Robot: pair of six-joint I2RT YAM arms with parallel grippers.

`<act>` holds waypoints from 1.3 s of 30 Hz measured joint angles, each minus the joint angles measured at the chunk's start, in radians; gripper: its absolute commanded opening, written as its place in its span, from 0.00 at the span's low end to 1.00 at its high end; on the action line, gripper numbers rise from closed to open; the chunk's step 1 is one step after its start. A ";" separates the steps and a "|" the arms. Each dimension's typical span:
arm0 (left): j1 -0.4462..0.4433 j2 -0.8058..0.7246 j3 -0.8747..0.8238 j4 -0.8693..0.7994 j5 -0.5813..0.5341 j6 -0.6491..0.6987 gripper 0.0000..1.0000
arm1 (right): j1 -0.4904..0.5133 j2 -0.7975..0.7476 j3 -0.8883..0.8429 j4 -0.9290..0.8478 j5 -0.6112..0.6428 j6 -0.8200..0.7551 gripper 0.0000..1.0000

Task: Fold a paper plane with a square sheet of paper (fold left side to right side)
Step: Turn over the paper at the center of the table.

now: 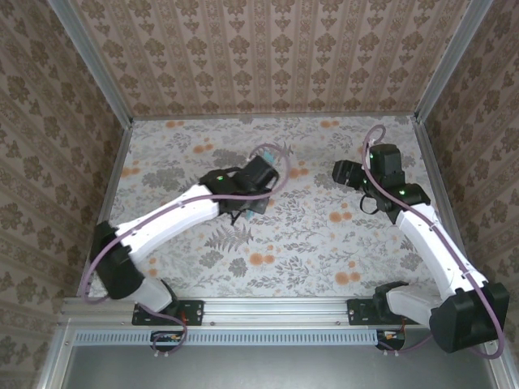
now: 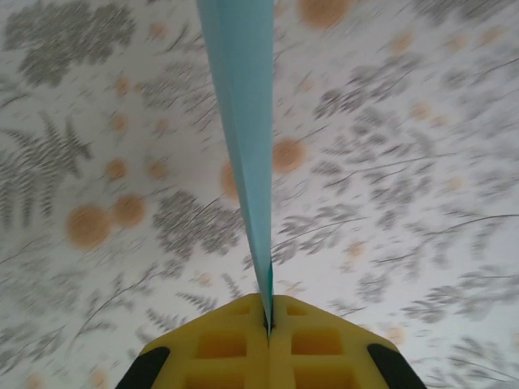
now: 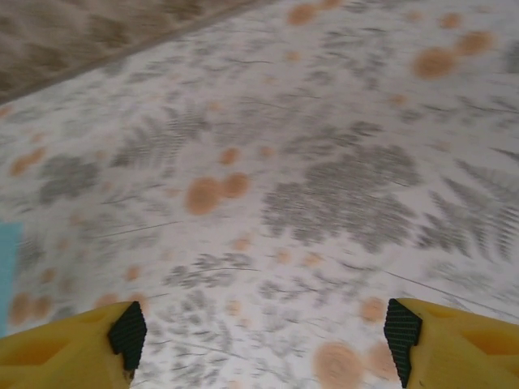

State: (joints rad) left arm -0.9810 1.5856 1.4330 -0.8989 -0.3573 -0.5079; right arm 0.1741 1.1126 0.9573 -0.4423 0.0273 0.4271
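Observation:
The cyan-blue sheet of paper (image 2: 243,97) is folded flat and seen edge-on in the left wrist view, as a narrow wedge running away from the jaws above the floral tabletop. My left gripper (image 2: 268,314) is shut on its near end, the yellow fingers (image 2: 219,344) pressed together around it. From above, the left gripper (image 1: 246,209) hangs over the table's middle, with a sliver of the paper (image 1: 258,207) beside it. My right gripper (image 1: 342,172) is off to the right, apart from the paper. Its jaws (image 3: 263,332) stand wide open with nothing between them. A corner of the paper (image 3: 7,267) shows at the left edge of the right wrist view.
The floral tabletop (image 1: 308,243) is walled by patterned panels at the back and both sides. A metal rail (image 1: 268,308) with the arm bases runs along the near edge. A purple cable (image 1: 272,154) loops over the left wrist.

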 measured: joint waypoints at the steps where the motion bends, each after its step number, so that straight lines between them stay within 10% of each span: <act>1: -0.018 0.048 0.038 -0.053 -0.044 -0.026 0.00 | 0.000 -0.008 -0.007 -0.018 0.045 0.005 0.90; 13: -0.061 0.463 0.343 -0.420 -0.202 -0.297 0.00 | -0.006 -0.098 -0.061 -0.090 0.327 0.078 0.98; 28: 0.013 0.658 0.469 -0.367 0.069 -0.316 0.01 | -0.006 -0.131 -0.079 -0.092 0.358 0.073 0.98; 39: 0.055 0.696 0.468 -0.230 0.282 -0.256 0.19 | -0.006 -0.073 -0.079 -0.079 0.246 0.061 0.98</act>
State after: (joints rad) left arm -0.9257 2.2814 1.9015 -1.1290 -0.0753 -0.7635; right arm 0.1677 1.0393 0.8787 -0.5213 0.2729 0.4885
